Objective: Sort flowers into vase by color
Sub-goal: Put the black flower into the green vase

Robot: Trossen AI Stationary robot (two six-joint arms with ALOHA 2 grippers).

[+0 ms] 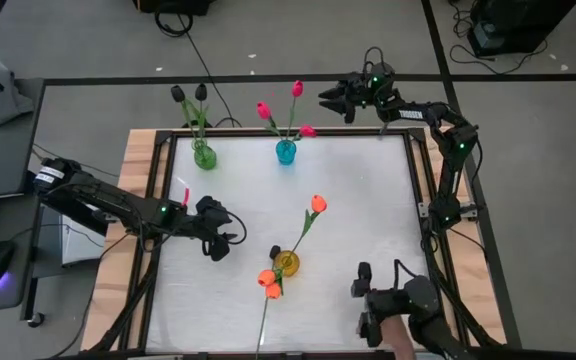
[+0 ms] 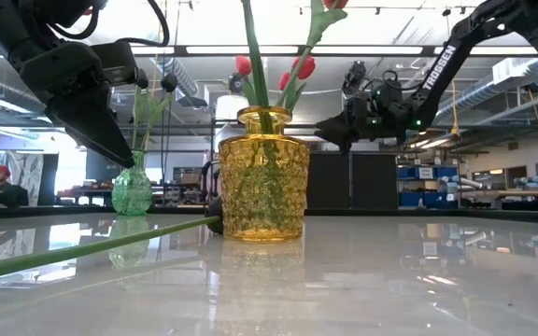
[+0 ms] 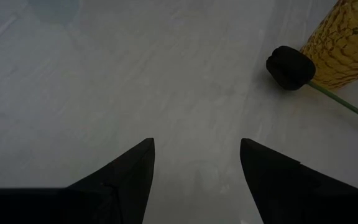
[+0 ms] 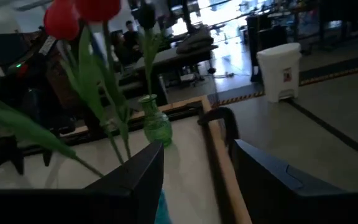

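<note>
Found one black flower (image 3: pixel 289 67) lying flat on the table (image 1: pixel 368 220), bud touching or just beside the foot of the yellow vase (image 1: pixel 287 264), stem running toward the near edge; counted orange flowers (image 1: pixel 268 283) already standing in that vase. Placed the left gripper (image 3: pixel 196 143) just beside it, low over the bare top, fingers spread wide with nothing between them, the bud off to one side of its line. Judged the step in hand as fetching this stray; reckoned the next move called for swinging over the thin stem, pinching it, then carrying it far across. Saw, farther back, the green vase (image 1: pixel 204 156) holding black flowers, and the blue vase (image 1: pixel 285 152) holding pink-red ones. Spotted the right gripper (image 1: pixel 330 100) in motion beyond the far edge, parted and empty.
</note>
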